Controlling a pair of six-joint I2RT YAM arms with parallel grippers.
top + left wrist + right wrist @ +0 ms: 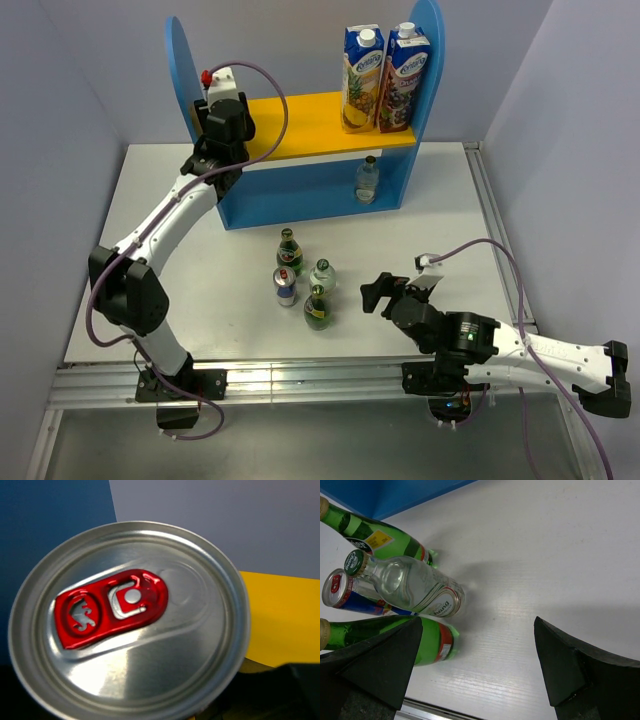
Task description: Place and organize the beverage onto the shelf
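The right end effector (480, 667) gapes wide, its matte black wedge fingers (375, 665) over the white worktop (545, 555). It is near a cluster of two glossy green glass bottles (395, 542), a clear bottle (415, 587) with a green cap, and a blue-and-silver can (355, 600). The left end effector (220, 105) hovers at the yellow board of the shelf (300, 195). Its fingers are hidden, but it grips a second can. This can (130, 625), with a round brushed-silver lid and red tab, fills its wrist view. Another clear bottle (368, 180) stands on the lower level.
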